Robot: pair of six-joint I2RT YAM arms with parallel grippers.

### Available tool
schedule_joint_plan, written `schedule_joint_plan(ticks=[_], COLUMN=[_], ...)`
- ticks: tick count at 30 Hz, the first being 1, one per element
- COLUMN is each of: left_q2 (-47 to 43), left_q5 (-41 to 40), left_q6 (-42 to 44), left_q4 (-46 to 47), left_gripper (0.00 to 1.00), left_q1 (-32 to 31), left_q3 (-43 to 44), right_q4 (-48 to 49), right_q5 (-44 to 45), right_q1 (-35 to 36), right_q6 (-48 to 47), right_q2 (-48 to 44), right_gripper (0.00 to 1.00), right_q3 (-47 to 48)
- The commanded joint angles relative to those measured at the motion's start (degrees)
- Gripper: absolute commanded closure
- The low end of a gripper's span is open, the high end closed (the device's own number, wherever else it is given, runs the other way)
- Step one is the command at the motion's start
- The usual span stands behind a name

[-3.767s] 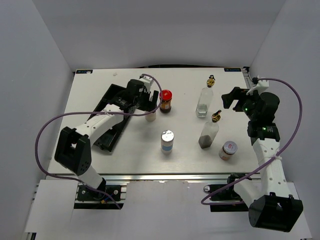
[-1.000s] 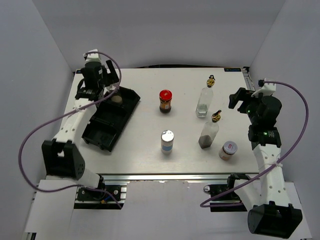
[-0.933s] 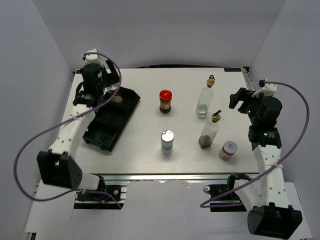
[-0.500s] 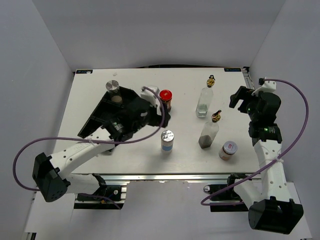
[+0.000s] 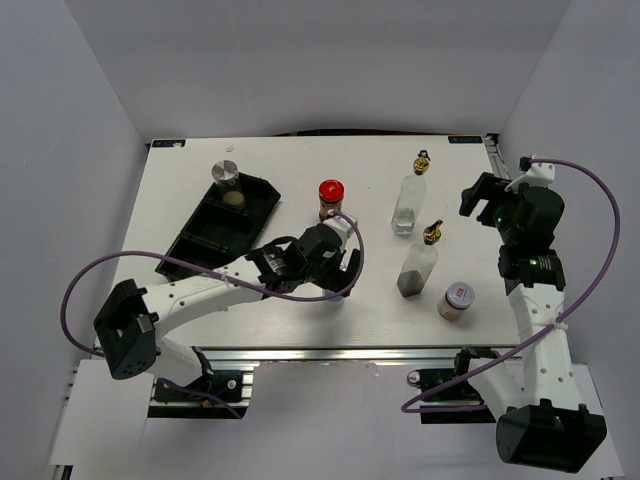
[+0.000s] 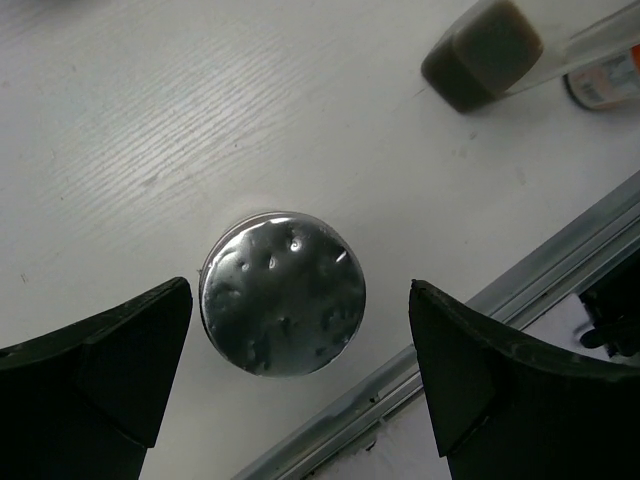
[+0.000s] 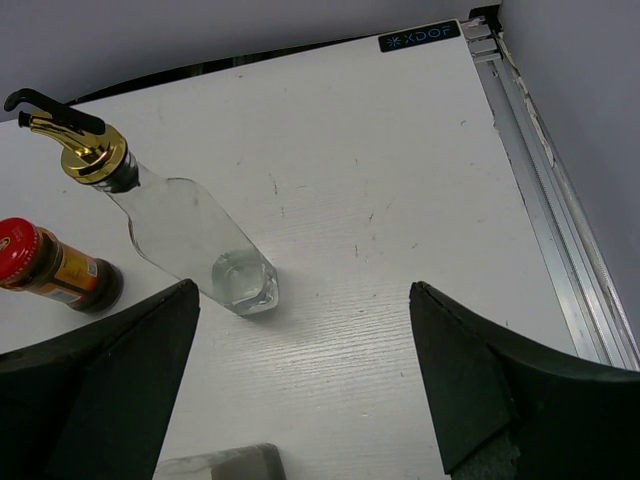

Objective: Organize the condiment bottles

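The left jaws stand wide open, straddling the silver-lidded jar point(image 6: 283, 293), which sits upright on the worktop point(image 6: 150, 120) near its front edge. The dented lid lies between the two fingers point(image 6: 100, 370), closer to one than the other, and nothing touches it.

The step in hand looks like picking up this jar to carry it to the black tray point(image 5: 205, 235) on the left, where another jar point(image 5: 228, 178) stands in the far compartment. To do it well, shift the jaws slightly so the lid is centred. Then come straight down until the fingers are below the lid, and close evenly so the jar is not knocked sideways. Lift clear before swinging left, since the red-lidded jar point(image 5: 331, 198) stands just beyond.

The right jaws are open too and hold nothing, hanging over the far right of the worktop near a gold-spouted bottle point(image 7: 170, 220). The other gold-spouted bottle point(image 5: 420, 262) and a short jar point(image 5: 456, 298) stand at the right.
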Motion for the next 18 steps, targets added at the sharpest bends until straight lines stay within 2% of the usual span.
schedule_joint_plan(ticks=[1, 4, 6, 7, 8, 11, 12, 15, 18], left_q2=[0.9, 1.6, 1.0, 0.7, 0.0, -0.3, -0.3, -1.0, -0.6], left_q5=[0.2, -0.6, -2.9, -3.5, -4.2, -9.0, -9.7, -10.5, -16.9], left_q6=[1.0, 1.1, 1.0, 1.0, 0.8, 0.3, 0.0, 0.0, 0.5], left_q4=[-2.1, -5.0, -6.1, -5.9, -5.3, -3.4, -2.0, 1.1, -1.3], left_gripper=[0.02, 0.03, 0.13, 0.19, 0.35, 0.59, 0.73, 0.93, 0.97], left_q1=[-1.2, -2.2, -2.3, -2.3, -2.3, -2.3, -2.3, -2.3, -2.3], left_q3=[1.2, 1.7, 2.0, 2.2, 2.3, 4.3, 4.9, 5.7, 8.6], right_q4=[0.7, 0.7, 0.7, 0.8, 0.7, 1.0, 1.3, 1.7, 1.9], right_q5=[-0.3, 0.2, 1.1, 1.4, 1.5, 1.4, 1.4, 1.4, 1.5], right_q1=[0.0, 0.0, 0.0, 0.0, 0.0, 0.0, 0.0, 0.0, 0.0], right_q6=[-0.1, 0.3, 0.4, 0.6, 0.6, 1.1, 1.2, 1.1, 1.4], right_q2=[-0.9, -0.7, -0.7, -0.7, -0.7, -1.1, -1.2, -1.1, -0.8], right_gripper=[0.11, 0.11, 0.10, 0.11, 0.11, 0.11, 0.11, 0.11, 0.11], right_q3=[1.2, 1.2, 1.2, 1.2, 1.1, 0.8, 0.7, 0.5, 0.4])
